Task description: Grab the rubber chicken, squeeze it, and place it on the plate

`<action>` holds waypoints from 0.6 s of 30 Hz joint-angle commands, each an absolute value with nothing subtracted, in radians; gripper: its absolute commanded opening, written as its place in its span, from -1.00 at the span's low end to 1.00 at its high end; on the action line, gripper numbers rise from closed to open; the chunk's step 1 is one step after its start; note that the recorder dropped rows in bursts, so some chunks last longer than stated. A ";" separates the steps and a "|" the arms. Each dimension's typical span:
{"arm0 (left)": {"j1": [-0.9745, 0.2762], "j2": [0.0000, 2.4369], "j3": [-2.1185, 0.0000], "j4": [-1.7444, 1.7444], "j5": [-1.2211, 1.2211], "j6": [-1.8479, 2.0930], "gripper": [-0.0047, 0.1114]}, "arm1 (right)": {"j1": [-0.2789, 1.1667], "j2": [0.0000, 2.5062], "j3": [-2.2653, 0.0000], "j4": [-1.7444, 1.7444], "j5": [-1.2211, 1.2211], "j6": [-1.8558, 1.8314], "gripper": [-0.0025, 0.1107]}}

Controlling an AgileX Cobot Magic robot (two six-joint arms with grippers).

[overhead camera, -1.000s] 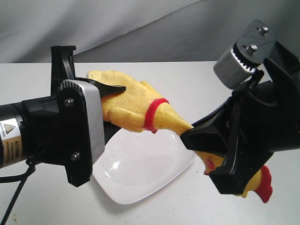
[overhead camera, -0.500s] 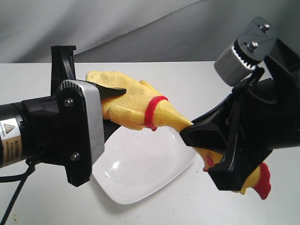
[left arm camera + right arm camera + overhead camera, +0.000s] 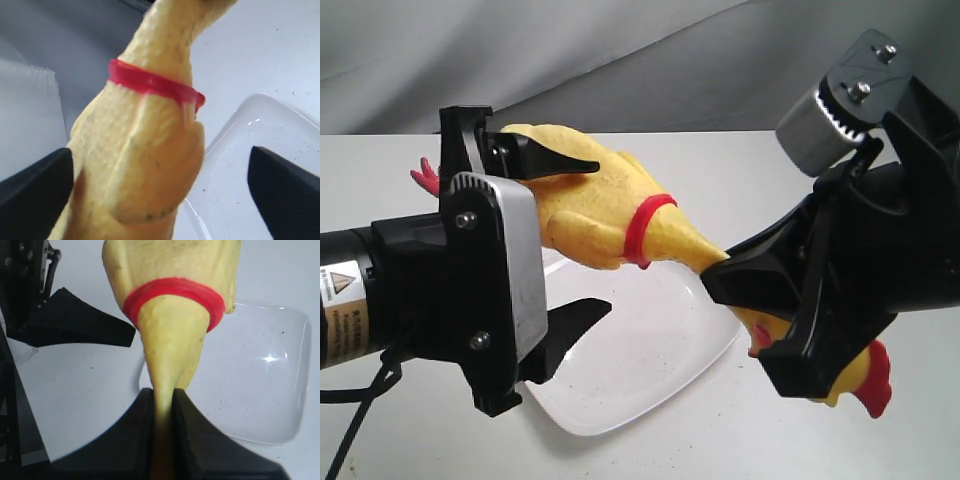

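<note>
Your left gripper (image 3: 601,234) has its fingers spread wide, one on either side of the rubber chicken's (image 3: 590,205) plump body. The upper finger seems to rest against the toy, and the lower one hangs clear of it. Your right gripper (image 3: 720,278) is clamped tight on the neck just past the red collar (image 3: 645,228), pinching it thin. The chicken hangs in the air over the white plate (image 3: 620,385), with its head (image 3: 865,375) out beyond the right gripper and its red feet (image 3: 424,176) behind the left one.
</note>
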State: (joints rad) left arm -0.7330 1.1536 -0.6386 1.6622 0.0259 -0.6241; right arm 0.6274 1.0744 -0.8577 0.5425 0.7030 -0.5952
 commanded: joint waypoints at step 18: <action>-0.737 1.152 -0.644 1.692 0.129 -0.650 -0.91 | 0.628 1.066 -0.863 0.556 0.683 -0.593 -0.96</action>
State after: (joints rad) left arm -0.7348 1.1536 -0.6386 1.7118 0.0870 -0.6324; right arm 0.6274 1.0744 -0.8577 0.5444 0.6967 -0.5952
